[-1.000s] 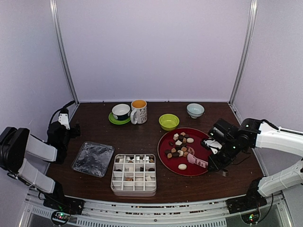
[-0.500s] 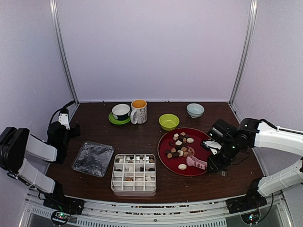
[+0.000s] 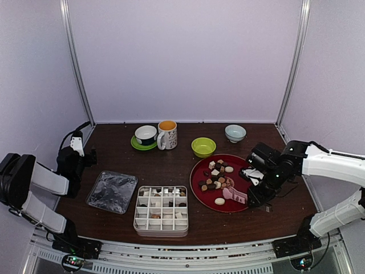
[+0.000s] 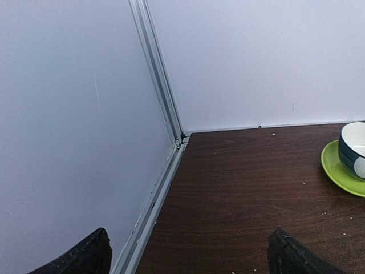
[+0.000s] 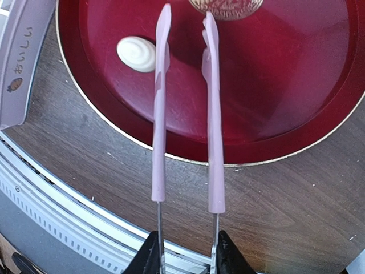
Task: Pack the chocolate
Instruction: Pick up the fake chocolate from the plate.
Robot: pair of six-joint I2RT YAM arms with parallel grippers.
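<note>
Right claw (image 5: 185,260) is closed on the pink tongs (image 5: 211,114), pinching their thin ends at the bottom of its wrist view. The two blades run up the frame, slightly parted and with nothing between their tips, over the red plate (image 5: 285,85). One cream-white swirl piece (image 5: 137,53) lies on the plate at upper left, clear of the blades. Only the top view shows the main chocolate (image 3: 215,176) heap on the plate and some pieces sitting in the divided box (image 3: 162,210) at lower centre. Left claw (image 4: 188,257) hangs open, fingers wide apart, over the counter (image 4: 245,188) near the wall corner, with a green saucer (image 4: 339,171) at the right edge.
</note>
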